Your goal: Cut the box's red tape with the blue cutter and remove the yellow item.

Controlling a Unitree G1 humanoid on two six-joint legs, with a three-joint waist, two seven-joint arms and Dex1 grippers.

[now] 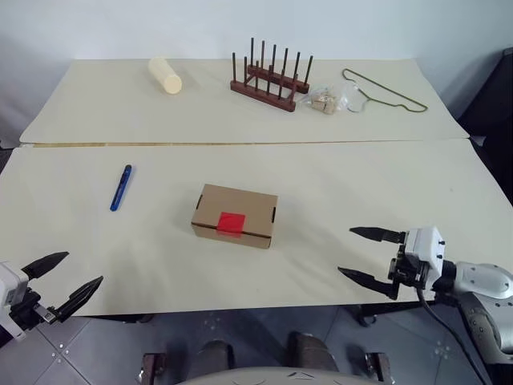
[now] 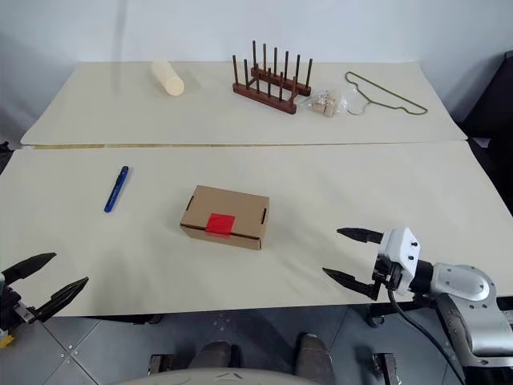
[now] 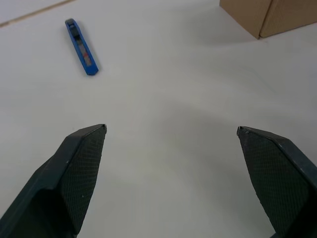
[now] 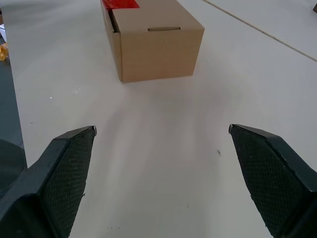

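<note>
While both fingers [image 1: 64, 279] [image 1: 371, 256] spread empty, blue cutter [image 1: 121, 187] lengthwise front-to-back, box [image 1: 235, 216] crosswise.

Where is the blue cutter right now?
The blue cutter lies on the near table, to the left of the box, ahead of the left gripper.

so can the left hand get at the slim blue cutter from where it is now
Probably yes: the left hand is open, and bare table lies between it and the slim blue pen-shaped cutter, with the brown cardboard box off to the side.
</note>
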